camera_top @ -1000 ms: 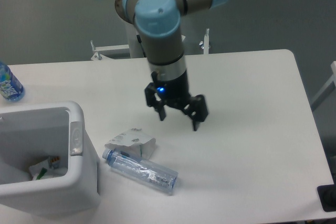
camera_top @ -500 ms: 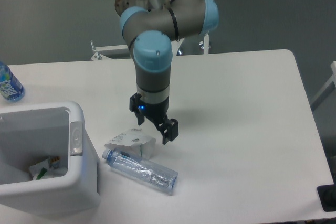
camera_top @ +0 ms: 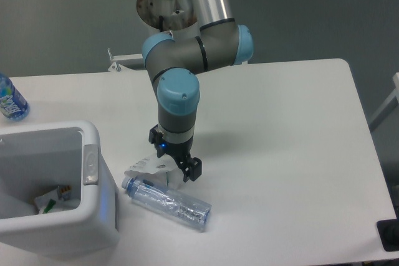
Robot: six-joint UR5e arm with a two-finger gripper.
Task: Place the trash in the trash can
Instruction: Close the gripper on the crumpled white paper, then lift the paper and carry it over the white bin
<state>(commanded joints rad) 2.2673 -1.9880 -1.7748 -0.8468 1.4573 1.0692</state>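
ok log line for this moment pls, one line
phase: reach for trash | gripper: open, low over paper packet | crushed bottle: on table, not grasped | trash can: left of packet

Crumpled paper packet [camera_top: 148, 167], clear glossy plastic bottle [camera_top: 167, 199], smooth white bin [camera_top: 100, 207].

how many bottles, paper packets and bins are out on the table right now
bottles: 2 — crushed clear bottle, upright blue-label bottle
paper packets: 1 — crumpled white packet, under the gripper
bins: 1 — white trash can
total: 4
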